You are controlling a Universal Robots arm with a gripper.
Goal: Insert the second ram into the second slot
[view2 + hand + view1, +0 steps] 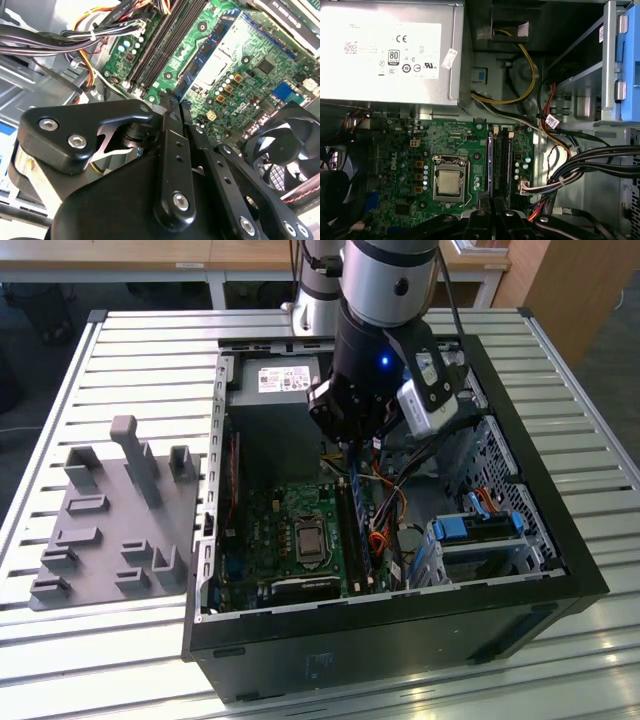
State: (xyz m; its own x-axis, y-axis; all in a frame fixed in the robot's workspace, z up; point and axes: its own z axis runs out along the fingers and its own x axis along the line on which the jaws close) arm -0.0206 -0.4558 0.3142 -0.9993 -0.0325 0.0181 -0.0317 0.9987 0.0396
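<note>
Insertion in hand, we judge: fingers [172, 105] seemingly pinching the ram [207, 47], which stands on edge along the slots [502, 160] beside the CPU [449, 181]. Whether it is seated we cannot tell; seating calls for a square, even press.

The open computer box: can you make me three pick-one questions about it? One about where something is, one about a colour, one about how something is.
1. Where is the robot's black gripper? A down inside the black metal computer case B beside it C on the floor
2. What colour is the long thin ram stick? A red B blue C yellow
3. How is the case? A shut B upside down C open on top
Answers: 1 A, it hangs over the flat green circuit board; 2 B, it is blue beside the narrow black slots; 3 C, its insides show.
</note>
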